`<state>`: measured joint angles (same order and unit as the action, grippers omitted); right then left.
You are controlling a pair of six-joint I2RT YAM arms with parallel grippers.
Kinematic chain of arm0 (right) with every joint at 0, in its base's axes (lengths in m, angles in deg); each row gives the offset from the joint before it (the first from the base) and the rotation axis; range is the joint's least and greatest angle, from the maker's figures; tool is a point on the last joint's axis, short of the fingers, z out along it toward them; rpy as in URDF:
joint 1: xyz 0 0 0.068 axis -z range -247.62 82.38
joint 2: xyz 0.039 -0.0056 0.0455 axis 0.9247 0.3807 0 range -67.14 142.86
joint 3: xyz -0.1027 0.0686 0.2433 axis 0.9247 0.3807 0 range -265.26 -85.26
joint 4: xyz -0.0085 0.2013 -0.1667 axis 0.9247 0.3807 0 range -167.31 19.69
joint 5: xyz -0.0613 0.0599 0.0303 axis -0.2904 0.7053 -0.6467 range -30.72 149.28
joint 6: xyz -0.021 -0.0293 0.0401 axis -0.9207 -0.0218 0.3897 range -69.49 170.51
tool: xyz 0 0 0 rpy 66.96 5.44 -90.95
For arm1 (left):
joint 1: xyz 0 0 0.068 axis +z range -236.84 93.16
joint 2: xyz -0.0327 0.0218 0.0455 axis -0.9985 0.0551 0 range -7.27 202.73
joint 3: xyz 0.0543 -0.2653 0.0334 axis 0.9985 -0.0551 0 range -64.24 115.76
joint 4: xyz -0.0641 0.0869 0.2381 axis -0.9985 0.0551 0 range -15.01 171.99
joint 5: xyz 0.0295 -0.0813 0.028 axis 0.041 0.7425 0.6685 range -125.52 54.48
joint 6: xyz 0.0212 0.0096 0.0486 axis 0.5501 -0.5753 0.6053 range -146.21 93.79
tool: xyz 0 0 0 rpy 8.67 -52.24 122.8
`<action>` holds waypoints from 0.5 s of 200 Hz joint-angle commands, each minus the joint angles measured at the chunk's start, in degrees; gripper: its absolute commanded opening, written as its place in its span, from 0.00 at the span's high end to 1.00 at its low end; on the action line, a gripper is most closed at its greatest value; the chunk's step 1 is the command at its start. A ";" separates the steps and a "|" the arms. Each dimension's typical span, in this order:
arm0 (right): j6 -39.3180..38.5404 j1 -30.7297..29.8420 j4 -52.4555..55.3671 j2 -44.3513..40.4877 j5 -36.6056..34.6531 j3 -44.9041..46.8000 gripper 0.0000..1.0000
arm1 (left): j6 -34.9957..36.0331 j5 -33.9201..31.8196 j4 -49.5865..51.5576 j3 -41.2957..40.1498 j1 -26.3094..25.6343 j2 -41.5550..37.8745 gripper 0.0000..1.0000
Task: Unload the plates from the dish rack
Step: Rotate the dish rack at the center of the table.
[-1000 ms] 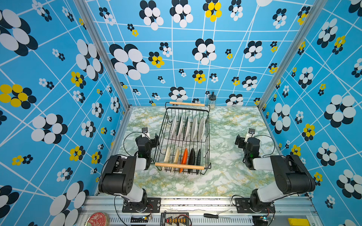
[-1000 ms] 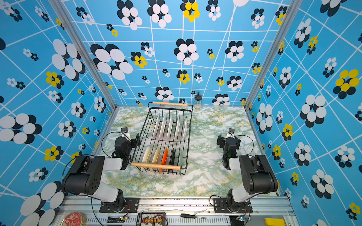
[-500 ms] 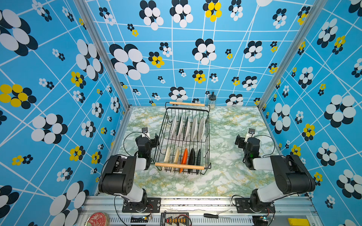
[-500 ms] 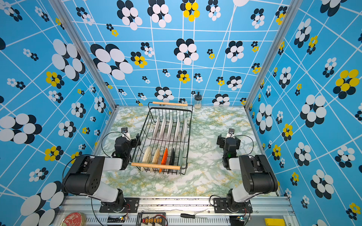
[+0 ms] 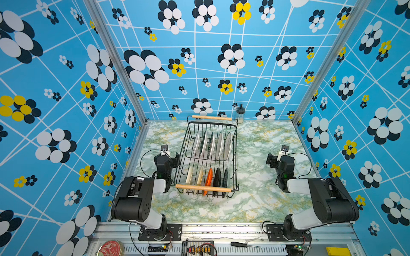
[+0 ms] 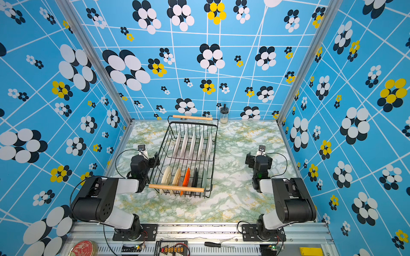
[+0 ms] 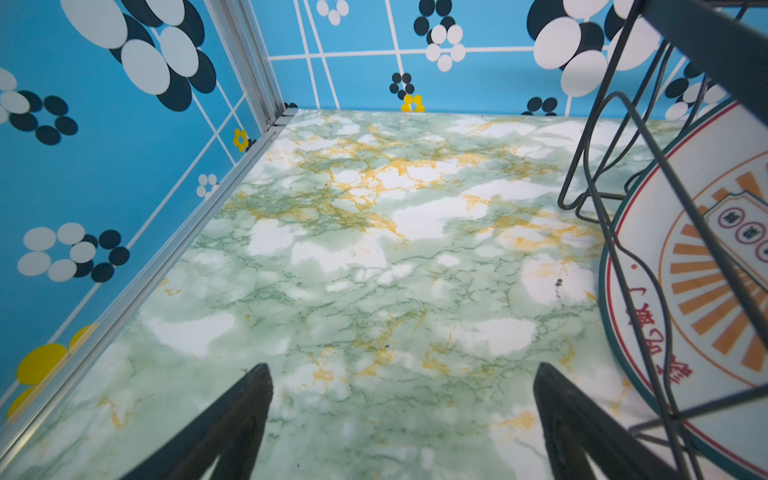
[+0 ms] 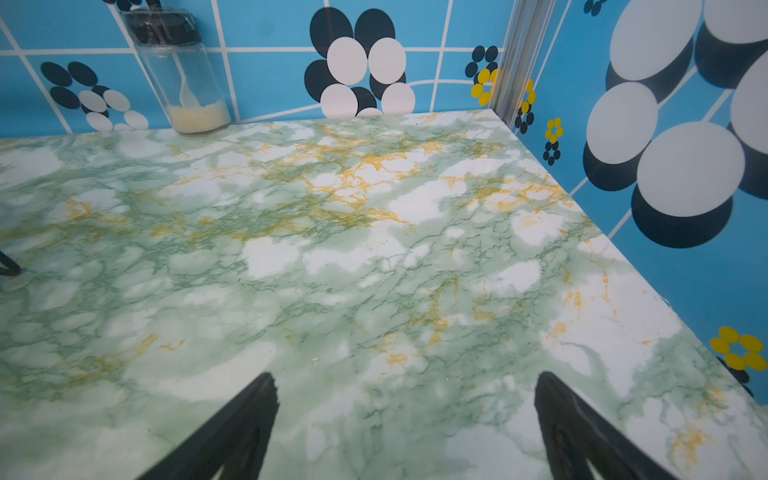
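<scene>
The black wire dish rack (image 5: 203, 188) (image 6: 176, 188) with two wooden handles stands mid-table in both top views. White plates (image 5: 211, 145) (image 6: 193, 145) stand on edge in its far row. Smaller cream, orange and dark plates (image 5: 208, 178) (image 6: 186, 177) fill the near row. My left gripper (image 5: 165, 155) (image 7: 401, 370) hovers beside the rack's left wall, open and empty. In the left wrist view a teal-rimmed plate with an orange emblem (image 7: 706, 270) shows behind the rack wires (image 7: 615, 99). My right gripper (image 5: 282, 155) (image 8: 405, 376) sits open and empty over bare marble, well right of the rack.
A small glass jar (image 5: 239, 114) (image 6: 224, 115) (image 8: 183, 79) stands at the back wall by the rack's far right corner. Blue patterned walls close in three sides. On the front rail lie a red round tin (image 5: 111, 248), a screwdriver (image 5: 241, 244) and a yellow block (image 5: 338, 251).
</scene>
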<state>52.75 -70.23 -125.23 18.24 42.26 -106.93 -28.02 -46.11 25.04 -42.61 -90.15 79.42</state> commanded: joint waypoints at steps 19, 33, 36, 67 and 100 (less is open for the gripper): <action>0.74 -0.37 15.71 -9.70 0.34 -4.97 0.01 | 0.15 -2.20 15.00 5.05 -0.47 -8.16 0.01; 2.54 -0.37 22.46 -12.19 -0.21 -7.18 0.01 | -1.98 -3.42 17.87 5.10 -0.39 -11.66 0.01; 2.91 -0.37 23.83 -12.70 -0.21 -7.62 0.01 | -2.50 -3.97 18.94 5.35 -0.38 -12.48 0.01; 6.67 -0.37 37.34 -17.79 1.30 -12.24 0.01 | -7.69 -5.21 35.51 10.74 -0.32 -20.02 0.01; 11.64 -0.38 50.56 -22.33 3.29 -16.70 0.01 | -13.57 -3.05 58.67 20.98 -0.30 -24.33 0.01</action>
<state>58.91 -70.23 -89.99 -0.86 43.55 -119.91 -35.73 -50.13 62.48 -29.10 -90.26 58.07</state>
